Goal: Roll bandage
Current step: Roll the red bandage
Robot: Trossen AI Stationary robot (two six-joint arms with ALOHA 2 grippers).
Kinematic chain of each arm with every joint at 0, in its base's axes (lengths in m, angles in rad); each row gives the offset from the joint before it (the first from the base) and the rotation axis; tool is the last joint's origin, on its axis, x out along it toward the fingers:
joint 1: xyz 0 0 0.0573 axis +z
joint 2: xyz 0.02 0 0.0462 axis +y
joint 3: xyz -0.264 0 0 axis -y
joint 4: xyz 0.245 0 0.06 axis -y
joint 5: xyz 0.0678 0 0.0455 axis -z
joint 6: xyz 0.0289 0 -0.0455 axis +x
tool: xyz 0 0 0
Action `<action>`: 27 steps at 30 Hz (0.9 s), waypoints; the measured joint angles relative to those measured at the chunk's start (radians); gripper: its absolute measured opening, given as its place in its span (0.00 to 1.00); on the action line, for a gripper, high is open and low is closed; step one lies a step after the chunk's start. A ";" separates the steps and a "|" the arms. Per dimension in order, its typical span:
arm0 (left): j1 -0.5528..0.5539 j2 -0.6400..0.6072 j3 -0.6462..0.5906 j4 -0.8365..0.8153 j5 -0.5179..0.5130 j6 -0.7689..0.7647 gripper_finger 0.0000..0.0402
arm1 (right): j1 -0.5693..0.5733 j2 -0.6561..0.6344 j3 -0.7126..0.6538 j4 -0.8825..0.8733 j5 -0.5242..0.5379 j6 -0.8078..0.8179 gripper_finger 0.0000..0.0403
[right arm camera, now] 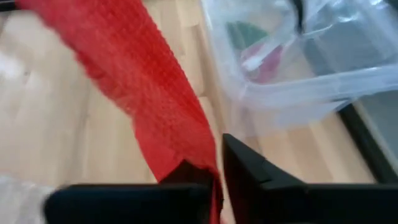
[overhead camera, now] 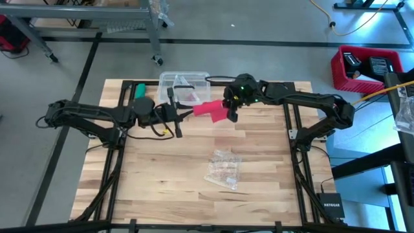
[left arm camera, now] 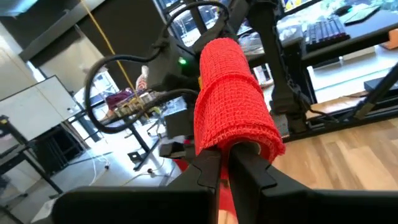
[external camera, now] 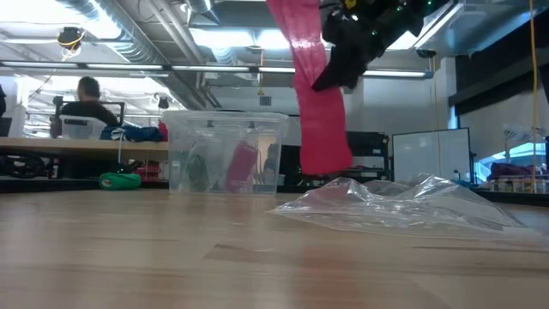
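Both arms hold the bandage [overhead camera: 210, 109] in the air before the plastic box [overhead camera: 184, 86]. Left gripper [left arm camera: 227, 163] pinches the rolled end; right gripper [right arm camera: 214, 171] nips the strip, stretched crosswise between them.

Bandage [overhead camera: 210, 109]: red-pink strip of open-weave stretchy fabric, plain, unmarked. Held off the table, above its far-middle part, just in front of the far edge. Seen from above it spans between my two end effectors, near level. Low view: a flat length hangs straight down, lower end clear of the table surface [external camera: 319, 103]. Left wrist view: it's wound into a loose, wrinkled roll a few layers thick [left arm camera: 233, 102]. Right wrist view: the strip runs off diagonally, flat, edges slightly frayed-looking [right arm camera: 143, 93].
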 joint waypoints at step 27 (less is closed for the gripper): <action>0.003 0.006 0.000 0.005 0.000 -0.003 0.03 | 0.006 -0.026 0.175 -0.207 -0.169 -0.045 0.63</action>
